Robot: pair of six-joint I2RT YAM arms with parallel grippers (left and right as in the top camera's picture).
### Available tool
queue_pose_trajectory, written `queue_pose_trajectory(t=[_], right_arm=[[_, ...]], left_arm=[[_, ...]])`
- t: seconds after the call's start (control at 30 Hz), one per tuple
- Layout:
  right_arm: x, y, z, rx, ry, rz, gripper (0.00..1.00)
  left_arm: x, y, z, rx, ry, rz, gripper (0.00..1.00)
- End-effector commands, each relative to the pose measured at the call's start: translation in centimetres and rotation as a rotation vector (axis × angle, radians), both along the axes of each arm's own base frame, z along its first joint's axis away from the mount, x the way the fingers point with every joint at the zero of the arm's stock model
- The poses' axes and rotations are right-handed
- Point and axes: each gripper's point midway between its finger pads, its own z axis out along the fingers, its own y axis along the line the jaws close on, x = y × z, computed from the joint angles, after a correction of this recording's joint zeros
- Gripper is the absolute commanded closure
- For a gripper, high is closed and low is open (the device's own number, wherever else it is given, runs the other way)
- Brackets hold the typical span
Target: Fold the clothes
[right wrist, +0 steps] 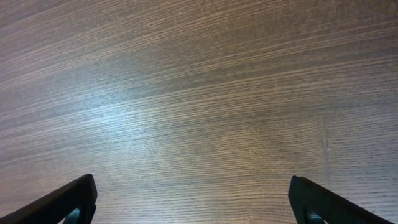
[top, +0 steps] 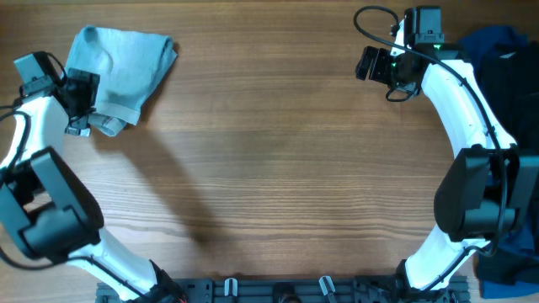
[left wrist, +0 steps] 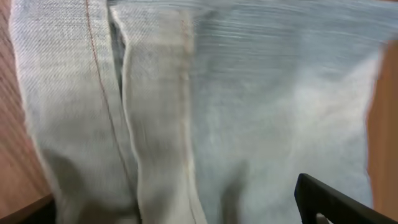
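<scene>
The clothes, a folded bundle of light blue faded jeans (top: 126,67), lie at the far left of the table. My left gripper (top: 82,105) sits at the bundle's left edge, low over the denim. In the left wrist view the jeans (left wrist: 249,106) fill the frame, with a stitched seam running down them. The left gripper (left wrist: 177,208) is open, its black fingers (left wrist: 329,202) spread to the frame's lower corners and denim lying loose between them. My right gripper (top: 372,64) hovers at the far right over bare wood. It is also open (right wrist: 193,193), with nothing between its fingers.
A dark blue garment (top: 497,42) and a black garment (top: 515,93) are piled at the right edge behind the right arm. More dark cloth (top: 509,257) lies at the lower right. The wooden table (top: 269,168) spans the space between the arms.
</scene>
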Motion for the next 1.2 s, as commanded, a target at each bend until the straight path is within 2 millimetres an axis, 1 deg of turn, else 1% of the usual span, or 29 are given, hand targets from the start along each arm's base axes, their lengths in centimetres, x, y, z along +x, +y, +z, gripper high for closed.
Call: queue_pose_trajectory(t=[0.0, 0.03, 0.1, 0.17, 0.2, 0.23, 0.3, 0.33, 0.37, 0.4, 0.47, 0.53, 0.6, 0.73, 0.8, 0.87, 0.9, 0.93, 1.0, 1.03, 1.07, 1.17], right_arm=[[0.4, -0.2, 1.0, -0.015, -0.027, 0.005, 0.00], [0.4, -0.2, 1.0, -0.015, -0.027, 0.005, 0.00], [0.4, -0.2, 1.0, -0.014, -0.027, 0.005, 0.00], [0.4, -0.2, 1.0, -0.014, -0.027, 0.005, 0.00], [0.4, -0.2, 1.0, -0.014, -0.027, 0.005, 0.00], [0.4, -0.2, 1.0, -0.014, -0.027, 0.005, 0.00], [0.4, -0.2, 1.0, -0.014, -0.027, 0.005, 0.00], [0.4, -0.2, 1.0, -0.014, -0.027, 0.005, 0.00], [0.4, -0.2, 1.0, -0.015, -0.027, 0.005, 0.00], [0.4, -0.2, 1.0, -0.015, -0.027, 0.005, 0.00], [0.4, -0.2, 1.0, -0.014, -0.027, 0.005, 0.00], [0.4, -0.2, 1.0, -0.015, -0.027, 0.005, 0.00], [0.4, -0.2, 1.0, -0.014, -0.027, 0.005, 0.00], [0.4, -0.2, 1.0, -0.014, -0.027, 0.005, 0.00], [0.4, -0.2, 1.0, -0.015, -0.027, 0.005, 0.00], [0.4, -0.2, 1.0, -0.015, -0.027, 0.005, 0.00], [0.4, -0.2, 1.0, -0.014, -0.027, 0.005, 0.00], [0.4, -0.2, 1.0, -0.014, -0.027, 0.005, 0.00], [0.4, -0.2, 1.0, -0.014, -0.027, 0.005, 0.00], [0.4, -0.2, 1.0, -0.015, -0.027, 0.005, 0.00], [0.4, -0.2, 1.0, -0.014, -0.027, 0.005, 0.00], [0.4, -0.2, 1.0, -0.014, -0.027, 0.005, 0.00]], left_arm=[[0.5, -1.0, 9.4, 0.105, -0.185, -0.145, 0.02], [0.2, -1.3, 10.6, 0.117, -0.198, -0.159, 0.02], [-0.7, -1.7, 12.2, 0.142, -0.208, -0.182, 0.08], [-1.5, -2.1, 12.7, 0.165, -0.191, -0.222, 0.28], [-1.8, -2.3, 12.4, 0.159, -0.173, -0.229, 0.38], [-2.3, -2.5, 11.8, 0.142, -0.146, -0.230, 0.54], [-3.0, -2.8, 10.0, 0.110, -0.080, -0.245, 0.83], [-3.2, -2.9, 8.9, 0.096, -0.048, -0.254, 0.90], [-3.3, -3.0, 7.8, 0.088, -0.022, -0.270, 0.95], [-3.4, -3.0, 6.9, 0.078, -0.004, -0.272, 0.96], [-3.3, -3.2, 4.3, 0.053, 0.044, -0.307, 0.96], [-3.1, -3.9, 1.9, 0.023, 0.077, -0.371, 0.96], [-3.1, -4.4, 0.2, -0.009, 0.104, -0.402, 0.96], [-4.3, -5.2, -4.4, -0.101, 0.207, -0.407, 0.96], [-4.8, -5.4, -6.0, -0.131, 0.246, -0.408, 0.96], [-4.9, -5.6, -7.1, -0.145, 0.266, -0.410, 0.96], [-4.7, -5.9, -7.4, -0.160, 0.259, -0.418, 0.96], [-4.2, -6.6, -7.2, -0.186, 0.227, -0.434, 0.96], [-2.5, -8.6, -6.0, -0.255, 0.121, -0.487, 0.96], [-1.4, -9.8, -5.0, -0.289, 0.049, -0.519, 0.96], [-0.6, -10.3, -4.3, -0.303, 0.011, -0.522, 0.96], [0.7, -10.7, -2.7, -0.314, -0.027, -0.468, 0.96]])
